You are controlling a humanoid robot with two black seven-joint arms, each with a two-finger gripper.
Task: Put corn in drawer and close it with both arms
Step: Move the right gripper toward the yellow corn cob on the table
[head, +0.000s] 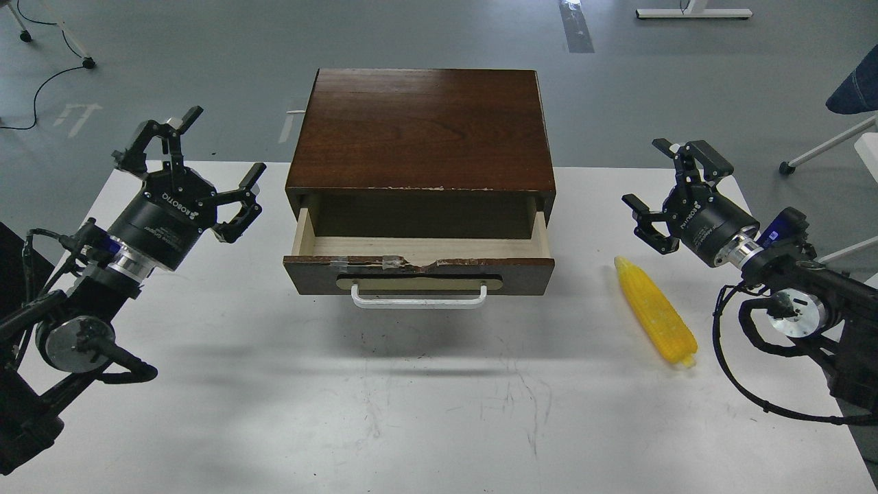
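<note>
Fingers of the left gripper are spread wide and hold nothing, raised above the left part of a white table. To the right of those fingers, near but not touching, stands a dark brown wooden cabinet on the table's far middle. Its drawer is pulled out toward the viewer, showing a pale wood inside with nothing in it. A chipped, taped top edge runs along the dark front, and below it sit a beige plate and a white bar handle.

Further right, the corn lies flat on the table, apart from the drawer's right corner. Its long axis runs diagonally: the narrow tip points away and slightly left, toward the right gripper's fingers, while the thick stub end points toward the viewer and right. It lies just below and slightly left of those fingers, untouched.

Spread wide too, the right gripper holds nothing and hovers above the table's right side.
</note>
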